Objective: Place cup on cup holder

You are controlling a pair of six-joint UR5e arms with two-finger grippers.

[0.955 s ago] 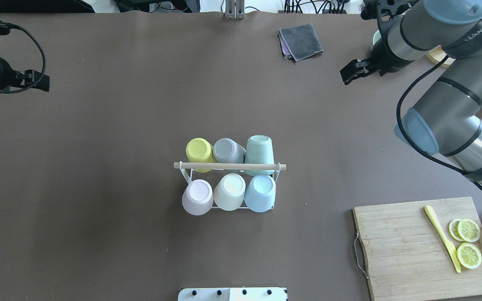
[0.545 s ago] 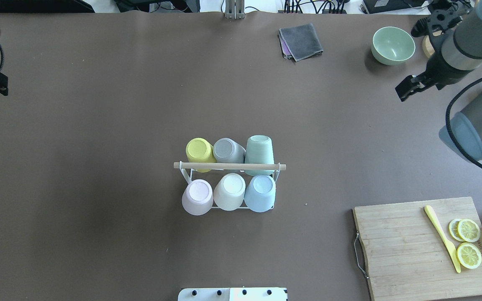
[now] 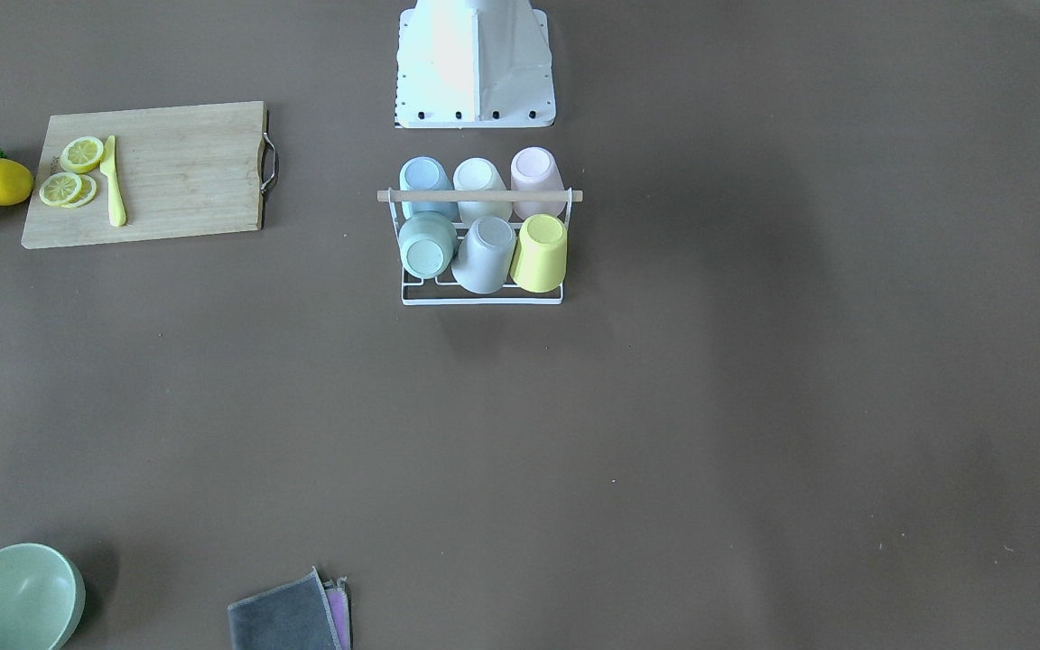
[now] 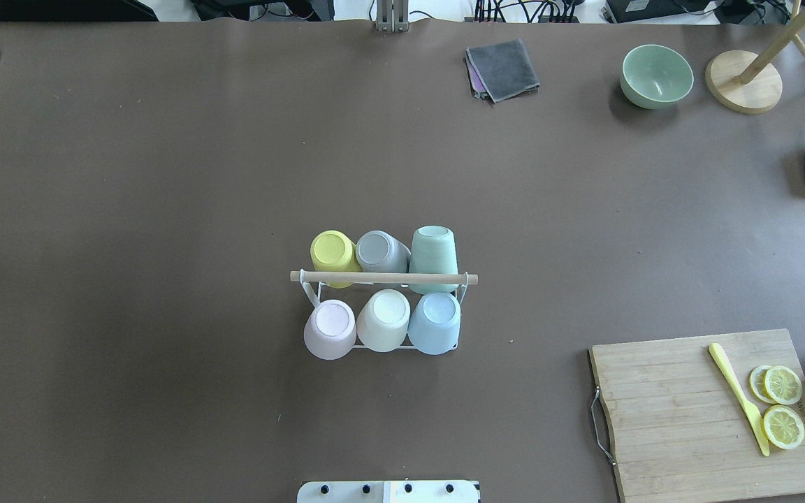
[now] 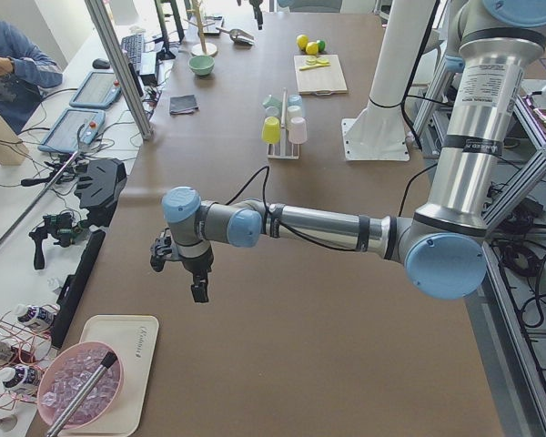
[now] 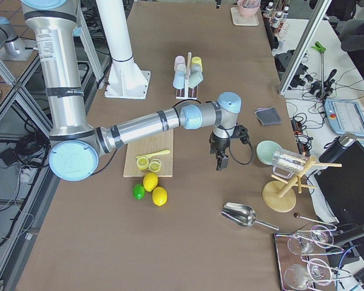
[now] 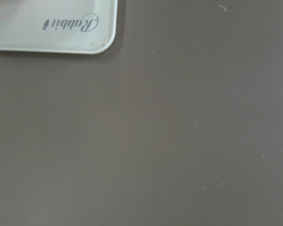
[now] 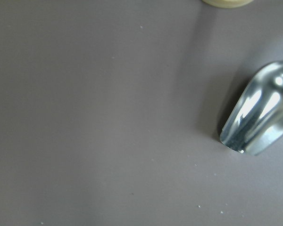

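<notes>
Can see the cup holder in the middle of the desk, with six cups upside down on it, three in each row. Can see the left gripper near a white tray and the right gripper near a shiny scoop, both well apart from the cups. Cannot tell if open or closed.

Brown-covered table, evenly lit. Aluminium post at its edge. White bench beyond, cluttered with tablets and cables. Tiled floor robot-side.
</notes>
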